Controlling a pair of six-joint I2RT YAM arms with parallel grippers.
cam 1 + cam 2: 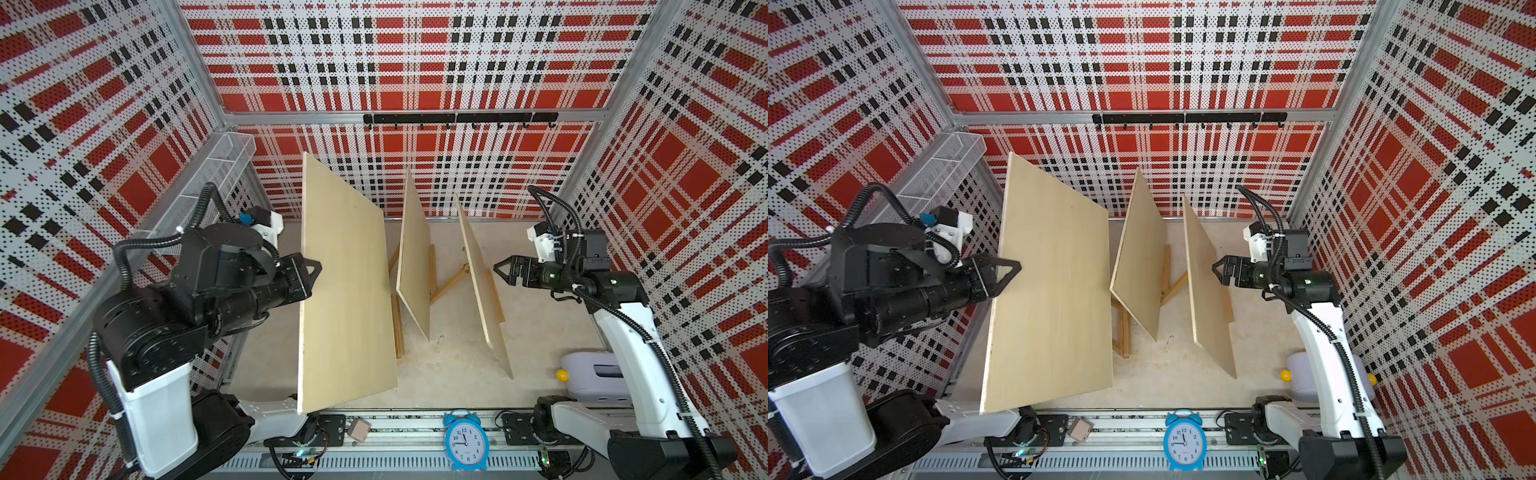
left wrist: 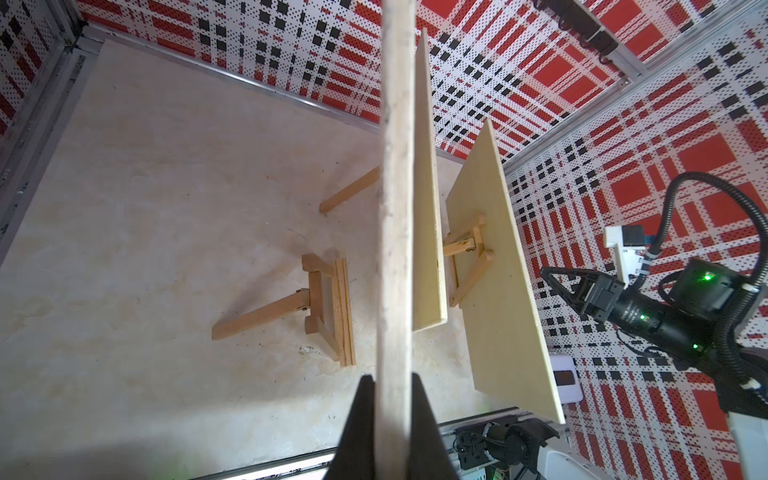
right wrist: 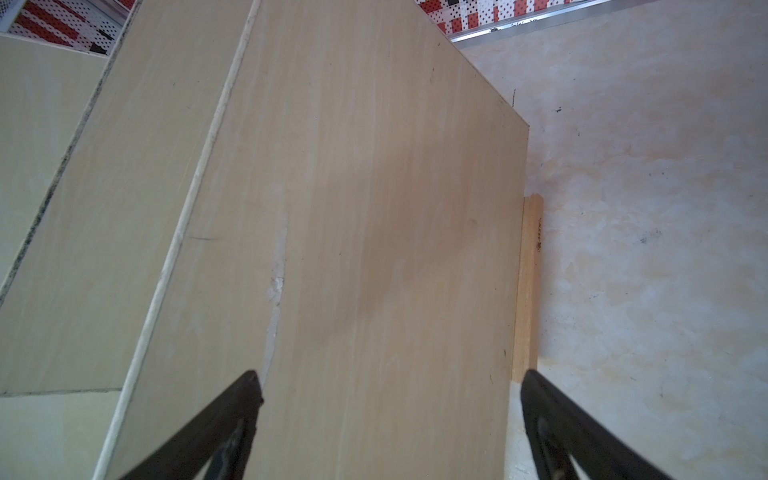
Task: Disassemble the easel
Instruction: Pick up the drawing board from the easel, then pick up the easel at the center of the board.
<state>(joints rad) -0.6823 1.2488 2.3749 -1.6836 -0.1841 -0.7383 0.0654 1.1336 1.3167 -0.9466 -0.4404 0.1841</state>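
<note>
Plywood board (image 1: pixel 345 291) (image 1: pixel 1054 291) (image 2: pixel 395 208): upright on edge, raised over the left side of the table (image 1: pixel 457 382), off any easel.
Left gripper (image 1: pixel 318 270) (image 2: pixel 392 380): clamped tight on that board's outer edge (thin edge pinched between both fingers in the left wrist view).
Bare easel (image 2: pixel 328 307) (image 1: pixel 399 328): on the table left of centre, carrying nothing.
Middle board (image 1: pixel 415 257) (image 1: pixel 1140 257): leaning on its own easel near the table's centre.
Right board (image 1: pixel 482 282) (image 3: pixel 374 249): leaning on a third easel, right of centre.
Right gripper (image 1: pixel 500 272) (image 3: pixel 390 382): spread wide, grasping nothing, facing the right board's face, close but apart.
Blue alarm clock (image 1: pixel 464 440): beyond the table's front edge, on the rail.
</note>
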